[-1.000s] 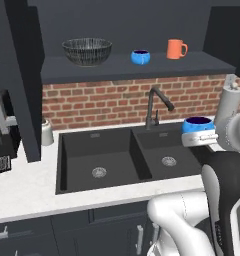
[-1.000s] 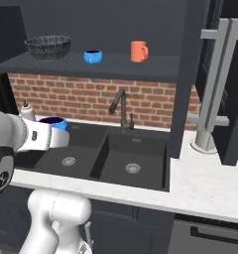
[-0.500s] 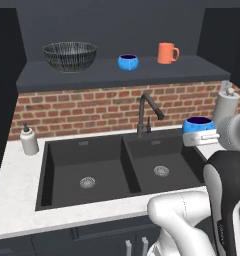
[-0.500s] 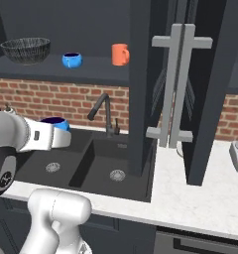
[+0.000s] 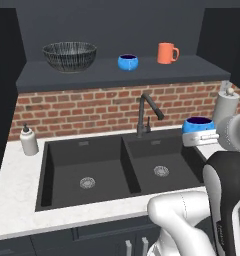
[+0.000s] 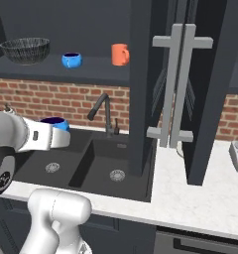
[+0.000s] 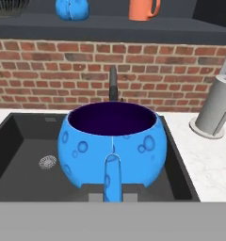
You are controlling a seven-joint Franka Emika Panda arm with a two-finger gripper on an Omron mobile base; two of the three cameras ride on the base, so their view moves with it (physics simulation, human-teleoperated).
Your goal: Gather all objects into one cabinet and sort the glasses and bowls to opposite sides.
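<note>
Over the sink (image 5: 117,170), jaws grip a squat bright-blue cup (image 7: 112,143), bubble-spotted, dark inside.

On the cabinet shelf (image 5: 117,76) stand, left to right, a wide dark bowl (image 5: 69,55) with fine white lines, a squat blue cup (image 5: 127,62) and an orange mug (image 5: 166,53), all upright and apart. A second blue cup (image 7: 112,142), upright with its handle facing the camera, sits held in the hand (image 7: 113,192) above the sink's right side

Bright-blue bubble-spotted cup (image 7: 112,143), dark purple inside
</note>
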